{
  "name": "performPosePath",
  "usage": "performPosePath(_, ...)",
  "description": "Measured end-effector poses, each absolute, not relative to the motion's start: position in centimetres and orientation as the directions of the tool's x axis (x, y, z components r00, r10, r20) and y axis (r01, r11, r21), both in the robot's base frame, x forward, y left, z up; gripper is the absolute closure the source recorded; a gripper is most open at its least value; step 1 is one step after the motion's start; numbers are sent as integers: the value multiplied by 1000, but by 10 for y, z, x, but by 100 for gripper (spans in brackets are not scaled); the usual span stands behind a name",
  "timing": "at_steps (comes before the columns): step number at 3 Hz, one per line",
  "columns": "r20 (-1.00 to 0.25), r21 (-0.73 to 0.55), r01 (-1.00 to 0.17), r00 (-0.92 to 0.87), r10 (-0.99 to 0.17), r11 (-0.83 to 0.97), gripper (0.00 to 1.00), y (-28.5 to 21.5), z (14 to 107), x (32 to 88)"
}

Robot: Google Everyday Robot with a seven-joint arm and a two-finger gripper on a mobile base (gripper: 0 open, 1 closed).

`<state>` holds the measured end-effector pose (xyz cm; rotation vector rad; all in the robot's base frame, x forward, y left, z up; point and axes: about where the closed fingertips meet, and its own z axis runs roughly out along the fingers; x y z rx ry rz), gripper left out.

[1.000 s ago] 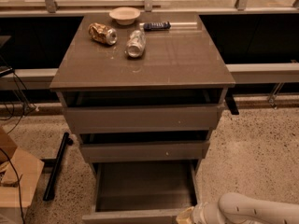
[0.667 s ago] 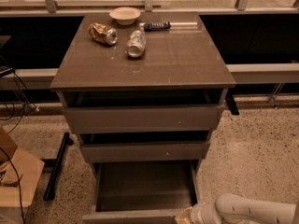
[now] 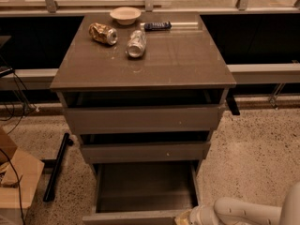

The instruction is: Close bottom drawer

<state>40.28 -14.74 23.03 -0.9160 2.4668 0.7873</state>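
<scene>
Bottom drawer point(image 3: 140, 191) pulled open, gripper point(image 3: 188, 217) seemingly touching its front's right end, grip unclear

Smooth off-white arm point(image 3: 241, 211), built of rounded, tube-like segments with a thicker collar near the wrist. Broader white casing behind it. Small hand point(image 3: 186, 217) with a pale yellowish tip, low down in front of the bench point(image 3: 140, 74), below its front right corner.

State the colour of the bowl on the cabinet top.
Cream-white bowl, clearest in the camera view; the gripper sits low by the bottom drawer.
</scene>
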Motion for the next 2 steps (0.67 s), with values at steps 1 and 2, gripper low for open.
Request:
performPosePath(1, -516, 385, -669, -727, -453, 636, 100, -146, 214, 408)
performPosePath(2, -496, 406, -652, -746, -444, 641, 100, -143, 198, 408)
